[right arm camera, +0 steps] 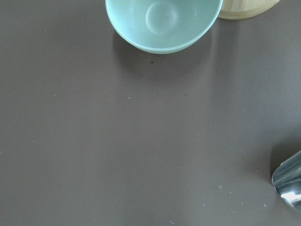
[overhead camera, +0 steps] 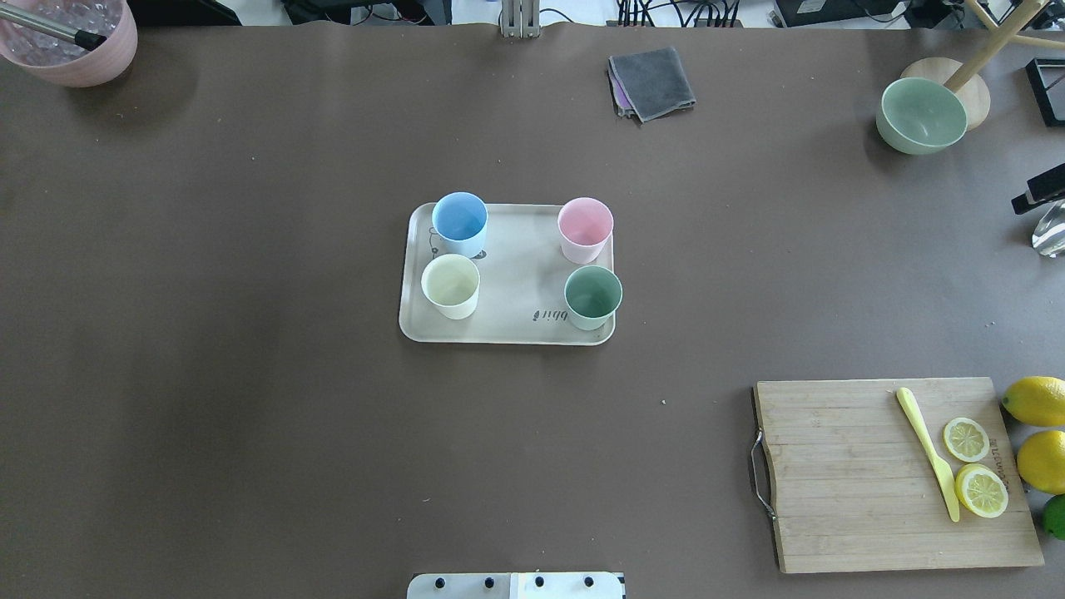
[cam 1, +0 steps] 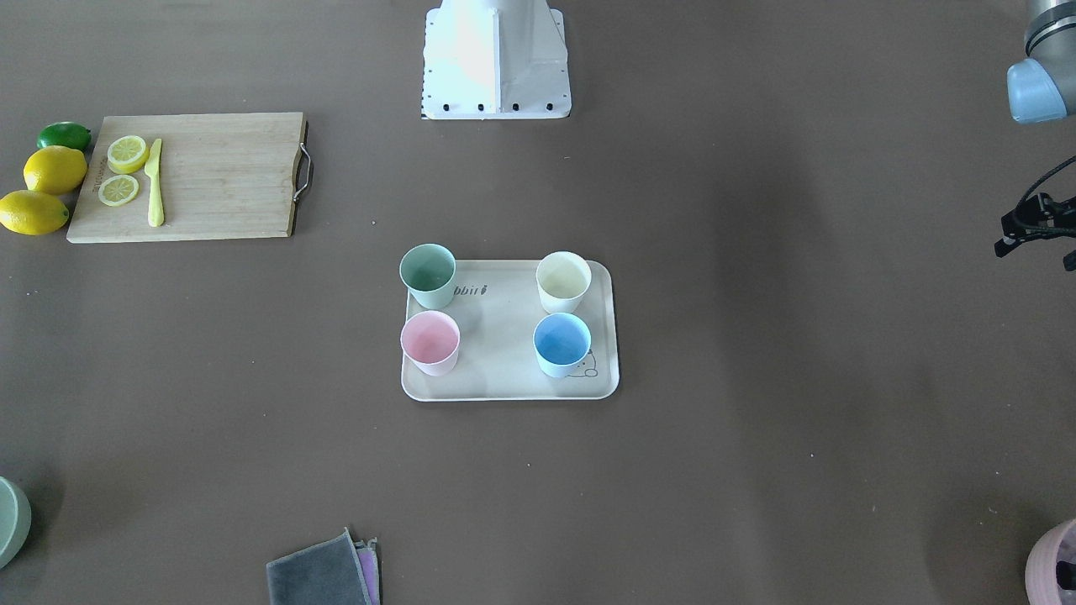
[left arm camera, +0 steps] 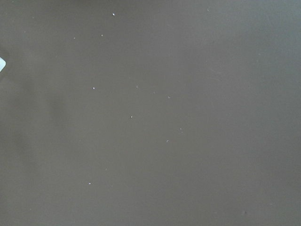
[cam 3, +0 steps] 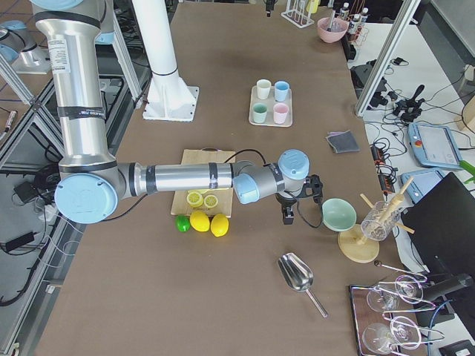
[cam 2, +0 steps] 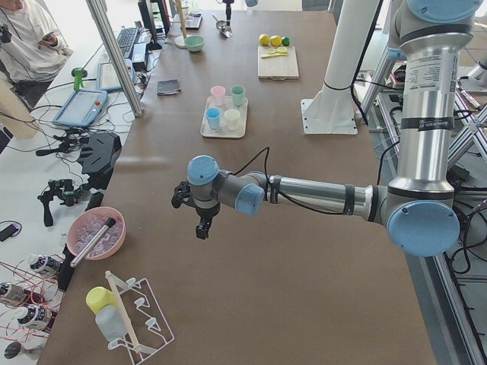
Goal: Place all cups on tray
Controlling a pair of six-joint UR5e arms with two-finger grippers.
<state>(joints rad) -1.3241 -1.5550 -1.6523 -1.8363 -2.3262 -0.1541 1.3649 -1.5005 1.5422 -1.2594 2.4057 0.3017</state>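
Observation:
All the cups stand upright on the beige tray, one near each corner: sage green, cream white, pale pink and light blue. In the overhead view the tray lies at the table's middle. My left gripper hangs above bare table far off to the tray's side, only partly in view. My right gripper hangs beside a green bowl, away from the tray. Neither wrist view shows fingers, but both grippers are open.
A wooden cutting board with lemon slices and a yellow knife lies at the near right, whole lemons beside it. The green bowl, a grey cloth and a pink bowl stand along the far edge. A metal scoop lies near the right gripper.

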